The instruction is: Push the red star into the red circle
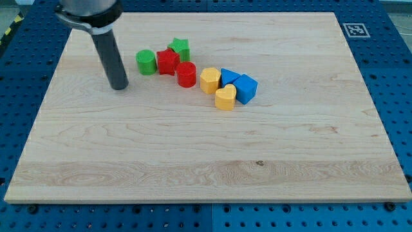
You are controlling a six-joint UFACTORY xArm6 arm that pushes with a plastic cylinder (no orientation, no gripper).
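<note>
The red star point(168, 62) lies near the view's top, left of centre, on the wooden board point(206, 161). The red circle point(187, 74) sits just to its lower right, touching or nearly touching it. My tip point(119, 87) rests on the board to the left of the green circle point(147, 62), a short gap away from it and well left of the red star. The green circle sits against the red star's left side. A green star point(180, 48) sits against the red star's upper right.
A yellow hexagon point(210, 80), a yellow heart point(225, 98) and two blue blocks point(230, 77) point(246, 88) cluster right of the red circle. A fiducial tag point(355, 29) marks the board's top right corner. Blue pegboard point(399, 77) surrounds the board.
</note>
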